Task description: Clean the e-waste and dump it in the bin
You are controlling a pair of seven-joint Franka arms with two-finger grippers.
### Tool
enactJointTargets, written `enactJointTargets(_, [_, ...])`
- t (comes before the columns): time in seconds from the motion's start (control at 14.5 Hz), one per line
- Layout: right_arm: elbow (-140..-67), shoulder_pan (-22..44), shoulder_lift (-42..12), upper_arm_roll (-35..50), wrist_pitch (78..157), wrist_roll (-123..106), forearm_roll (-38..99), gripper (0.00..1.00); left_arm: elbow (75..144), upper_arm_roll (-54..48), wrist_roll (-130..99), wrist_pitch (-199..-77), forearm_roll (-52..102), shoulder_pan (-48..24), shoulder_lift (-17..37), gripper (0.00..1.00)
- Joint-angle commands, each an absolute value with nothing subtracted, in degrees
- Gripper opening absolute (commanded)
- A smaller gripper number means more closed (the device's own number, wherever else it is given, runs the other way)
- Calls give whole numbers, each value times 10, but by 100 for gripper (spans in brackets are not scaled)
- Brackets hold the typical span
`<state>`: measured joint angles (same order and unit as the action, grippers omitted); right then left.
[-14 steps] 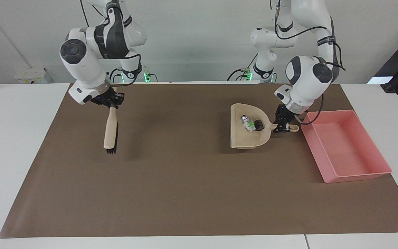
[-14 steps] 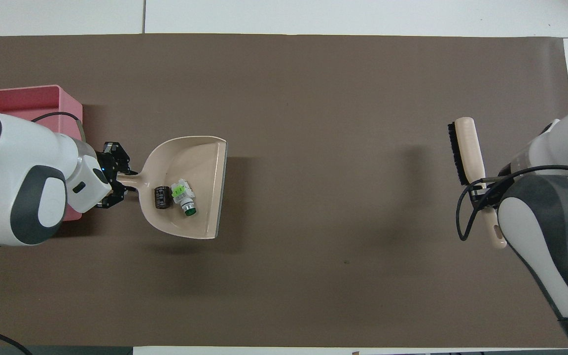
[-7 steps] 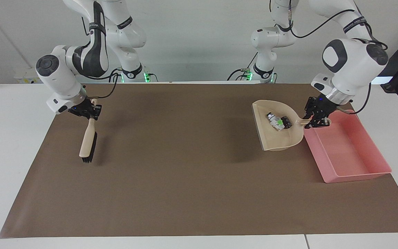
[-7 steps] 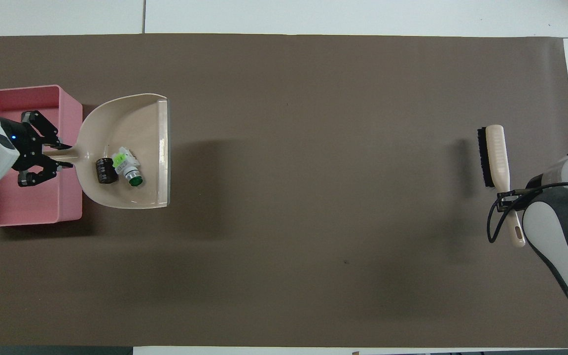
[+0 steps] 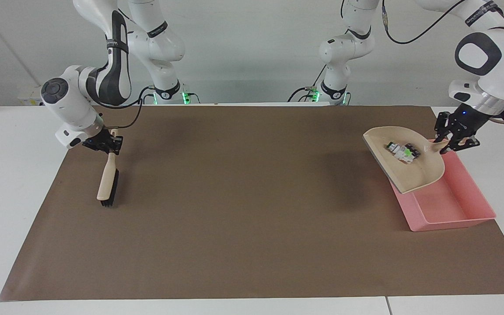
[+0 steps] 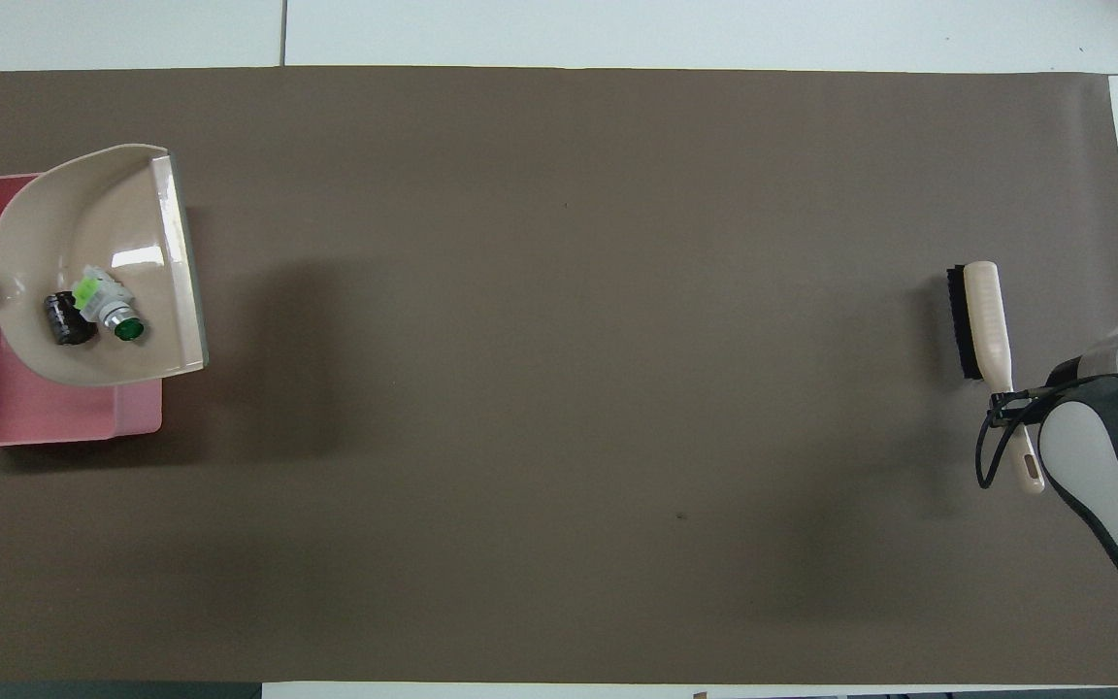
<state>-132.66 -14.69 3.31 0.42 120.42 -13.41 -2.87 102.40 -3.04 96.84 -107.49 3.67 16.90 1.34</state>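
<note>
My left gripper [image 5: 454,142] is shut on the handle of a beige dustpan [image 5: 414,175], which hangs in the air over the pink bin [image 5: 462,205]. Both pieces of e-waste lie in the pan near its handle: a white one with a green patch [image 5: 400,151] and a dark cylinder [image 5: 414,152]. From overhead, the dustpan [image 6: 83,214] covers much of the bin [image 6: 54,417], and the white piece [image 6: 108,311] lies beside the dark one [image 6: 64,320]. My right gripper [image 5: 105,144] is shut on the handle of a brush [image 5: 107,183], whose bristles face sideways.
A brown mat [image 5: 234,197] covers most of the white table. The bin stands at the left arm's end of the mat, the brush [image 6: 981,320] is at the right arm's end.
My left gripper has lifted the dustpan and carried it toward the left arm's end, from beside the bin to over it. My right gripper has moved the brush outward toward the right arm's end.
</note>
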Motion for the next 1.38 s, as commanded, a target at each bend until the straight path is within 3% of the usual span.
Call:
enactJointTargets(0.0, [-1347, -170, 45, 13, 1216, -150, -30, 1, 990, -34, 982, -1080, -17, 201, 37, 0])
enactJointTargets(0.21, [-1359, -171, 42, 13, 1242, -149, -30, 5, 994, -34, 1039, -1133, -50, 246, 38, 0])
enactJointTargets(0.41, [-1362, -171, 43, 13, 1242, -149, -31, 28, 1007, -34, 1085, -1177, -96, 257, 38, 0])
enactJointTargets(0.48, [-1362, -171, 43, 13, 1241, -150, -31, 38, 1014, -34, 1085, -1189, -133, 257, 36, 0])
enactJointTargets(0.55, [-1361, -171, 44, 13, 1239, -150, -31, 57, 1023, -34, 1085, -1200, -159, 256, 34, 0])
enactJointTargets(0.62, [-1357, -170, 43, 14, 1235, -151, -31, 89, 1034, -34, 1085, -1215, -184, 255, 31, 0])
enactJointTargets(0.69, [-1349, -170, 41, 15, 1231, -154, -30, 100, 1045, -34, 1085, -1229, -218, 251, 28, 0])
enactJointTargets(1.17, [-1199, -122, 49, 19, 1197, -77, -32, 100, 1075, -35, 905, -1266, -478, 243, 11, 0])
enactJointTargets(1.31, [-1131, -120, 47, 20, 1132, -35, -32, 100, 1079, -36, 842, -1249, -547, 234, 4, 0])
